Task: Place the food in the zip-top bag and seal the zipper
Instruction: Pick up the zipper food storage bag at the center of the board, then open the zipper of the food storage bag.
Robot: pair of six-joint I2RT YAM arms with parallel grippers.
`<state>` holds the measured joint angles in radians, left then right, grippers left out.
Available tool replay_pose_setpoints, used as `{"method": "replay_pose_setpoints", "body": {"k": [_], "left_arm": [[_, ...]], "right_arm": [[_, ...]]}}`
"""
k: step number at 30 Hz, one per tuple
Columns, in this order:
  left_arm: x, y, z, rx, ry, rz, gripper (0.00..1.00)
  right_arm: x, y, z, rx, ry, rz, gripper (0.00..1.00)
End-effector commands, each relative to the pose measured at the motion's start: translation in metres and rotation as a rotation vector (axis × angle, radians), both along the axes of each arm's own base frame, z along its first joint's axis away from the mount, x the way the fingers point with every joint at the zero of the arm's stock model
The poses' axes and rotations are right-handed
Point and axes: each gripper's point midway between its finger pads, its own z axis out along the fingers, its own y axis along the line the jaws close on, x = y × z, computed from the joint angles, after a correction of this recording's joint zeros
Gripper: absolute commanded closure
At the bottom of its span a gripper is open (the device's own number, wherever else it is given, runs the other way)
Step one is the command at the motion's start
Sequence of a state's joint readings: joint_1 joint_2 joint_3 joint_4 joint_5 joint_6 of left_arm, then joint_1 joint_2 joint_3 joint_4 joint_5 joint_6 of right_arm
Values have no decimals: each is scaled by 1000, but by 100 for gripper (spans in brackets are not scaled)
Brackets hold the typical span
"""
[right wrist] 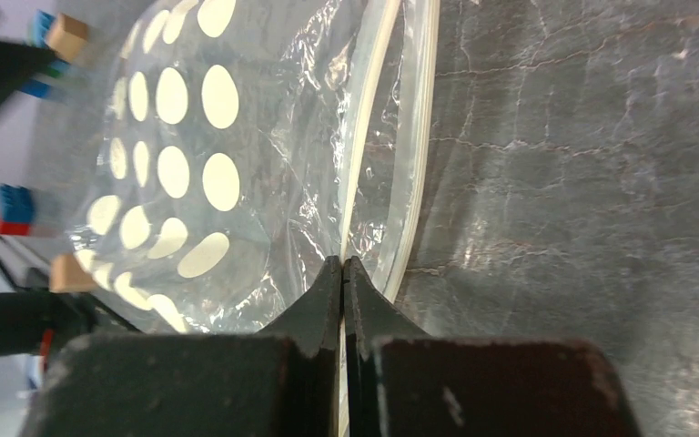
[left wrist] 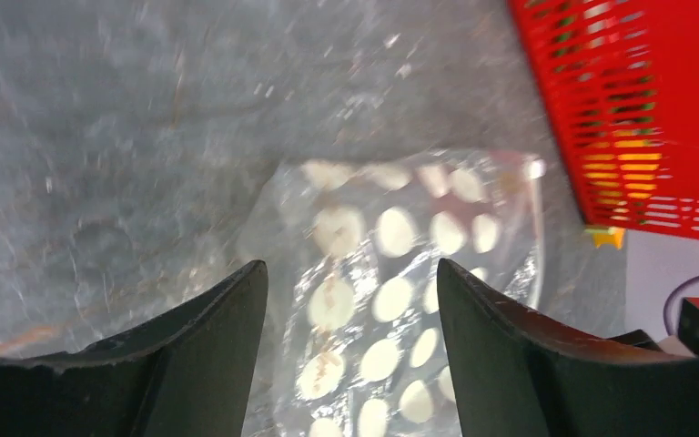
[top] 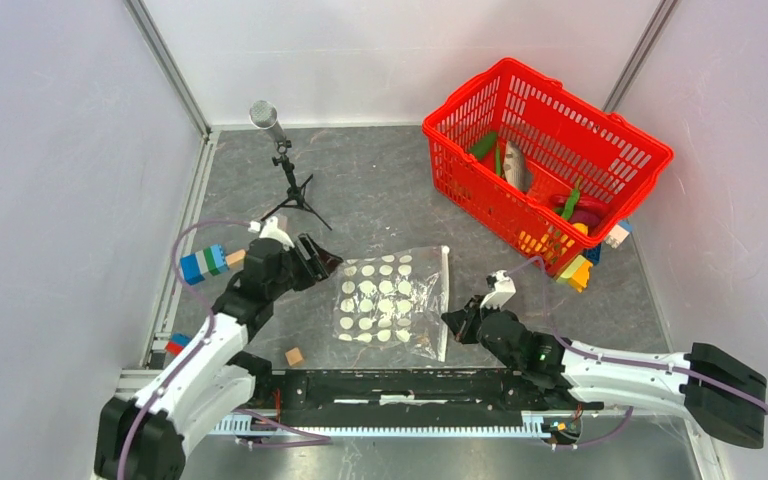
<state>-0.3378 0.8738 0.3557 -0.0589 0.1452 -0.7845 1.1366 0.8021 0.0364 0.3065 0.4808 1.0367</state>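
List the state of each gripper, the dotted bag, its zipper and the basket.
Clear plastic zip-top bag with white polka dots: lying flat on the grey table.
Long white plastic zipper strip: unsealed, its two strips apart.
Left gripper: open, holding nothing.
Right gripper: shut on the zipper strip.
Red mesh plastic basket: upright, grey toy fish inside.

1. A red plastic mesh basket (top: pixel 475 185) stands at the far right of the grey marbled tabletop (top: pixel 380 190).
2. A grey-headed microphone (top: pixel 264 115) on a small black tripod (top: pixel 295 195) stands far left.
3. A stack of blue and green toy blocks (top: pixel 203 264) lies at the left edge.
4. A small wooden cube (top: pixel 294 356) sits near the front rail.
5. A yellow block (top: pixel 578 275) lies beside the basket.
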Motion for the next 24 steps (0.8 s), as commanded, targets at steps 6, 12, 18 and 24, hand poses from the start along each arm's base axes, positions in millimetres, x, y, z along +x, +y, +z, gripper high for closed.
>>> {"method": "replay_pose_setpoints", "body": {"k": [6, 12, 18, 24], "left_arm": [[4, -9, 112, 107, -230, -168, 30], [-16, -73, 143, 105, -274, -371, 30], [-32, -113, 161, 145, -254, -394, 31], [-43, -134, 166, 245, -212, -427, 32]], "right_arm": [[8, 15, 46, -140, -186, 115, 100], [-1, 36, 78, -116, -275, 213, 100], [-7, 52, 105, -141, -325, 237, 100], [-11, 68, 123, -139, -350, 240, 100]]}}
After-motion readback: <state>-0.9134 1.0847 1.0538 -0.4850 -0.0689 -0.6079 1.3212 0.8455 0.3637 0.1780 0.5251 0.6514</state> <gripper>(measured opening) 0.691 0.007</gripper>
